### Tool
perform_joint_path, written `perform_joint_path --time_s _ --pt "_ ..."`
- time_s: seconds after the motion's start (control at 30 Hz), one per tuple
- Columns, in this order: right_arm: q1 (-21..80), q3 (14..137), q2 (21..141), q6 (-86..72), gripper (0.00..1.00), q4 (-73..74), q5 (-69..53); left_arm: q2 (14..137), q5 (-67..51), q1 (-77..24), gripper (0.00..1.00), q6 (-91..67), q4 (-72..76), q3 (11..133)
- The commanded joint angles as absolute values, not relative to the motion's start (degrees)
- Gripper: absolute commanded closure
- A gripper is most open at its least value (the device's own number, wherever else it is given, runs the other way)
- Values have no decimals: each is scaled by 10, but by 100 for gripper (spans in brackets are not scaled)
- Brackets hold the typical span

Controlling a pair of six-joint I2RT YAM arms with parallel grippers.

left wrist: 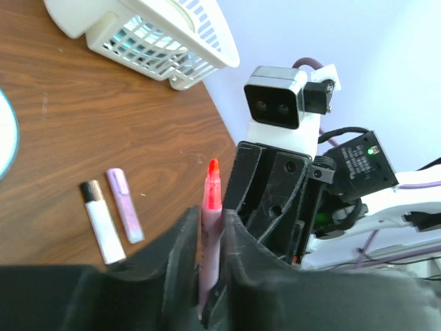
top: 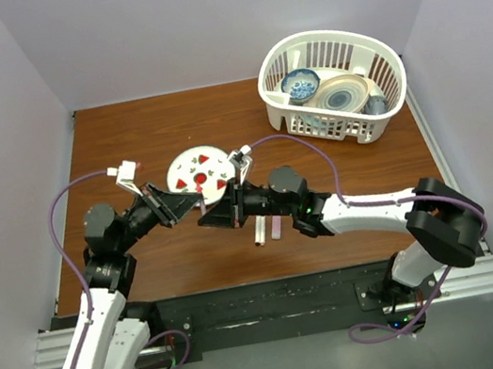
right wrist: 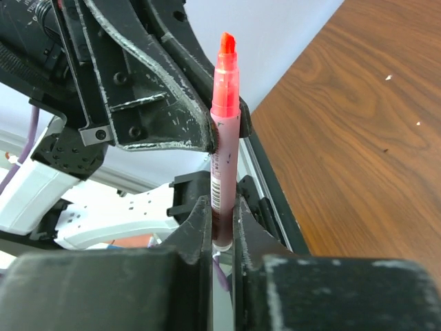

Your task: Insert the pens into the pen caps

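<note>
The pink pen (right wrist: 224,138), uncapped with a bright red tip, is held in the air between both grippers above the table's front middle (top: 204,219). My right gripper (right wrist: 222,207) is shut on its lower barrel. My left gripper (left wrist: 210,221) is shut on the same pen (left wrist: 209,200), closer to the tip. In the top view the left gripper (top: 192,209) and right gripper (top: 214,215) meet nose to nose. The white pen (left wrist: 102,221) with a dark end and the pale pink pen (left wrist: 125,205) lie side by side on the table (top: 260,232). I cannot make out any loose caps.
A white plate (top: 198,169) with red strawberry prints lies just behind the grippers. A white basket (top: 332,85) holding bowls stands at the back right; it also shows in the left wrist view (left wrist: 158,41). White walls close in the table on three sides.
</note>
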State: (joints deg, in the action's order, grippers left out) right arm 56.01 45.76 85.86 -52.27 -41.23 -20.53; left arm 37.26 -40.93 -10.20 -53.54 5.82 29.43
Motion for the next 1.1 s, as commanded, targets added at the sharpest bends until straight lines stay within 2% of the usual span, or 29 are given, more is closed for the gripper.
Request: perform_joint_path --time_s 0.0,0.03,0.13,0.27,0.43,0.47,0.63,0.67,0.73,0.77,0.83,0.9,1.07 --pt "564 454 838 -531 100 -473 -171 365 -416 -105 57 -511 38 314" --pt "564 447 824 -529 100 -459 -163 368 -404 -105 39 -487 13 327" --pt "563 423 779 -516 100 -412 -129 400 -353 -105 27 -387 -113 416" --pt "563 388 698 -494 100 -329 -88 463 -277 -105 25 -279 -218 489" --pt "563 367 572 -452 100 -170 -46 559 -160 -105 28 -109 -247 567" --pt "563 365 548 -447 100 -149 -40 576 -101 -105 28 -92 -258 583" --pt "563 362 411 -419 100 -14 -11 742 53 -101 28 -3 -306 706" --pt "563 362 397 -417 100 -2 -4 766 120 -96 28 -3 -308 722" --pt "563 366 362 -414 100 39 -1 828 135 -29 26 -90 -306 768" --pt "563 368 354 -414 100 49 -1 855 86 0 27 -183 -302 775" --pt "562 379 343 -408 100 70 -1 874 65 65 32 -281 -292 773" --pt "563 390 343 -398 100 76 -1 885 38 76 32 -366 -262 751" --pt "563 410 371 -378 100 66 -1 924 90 76 33 -571 -249 722"
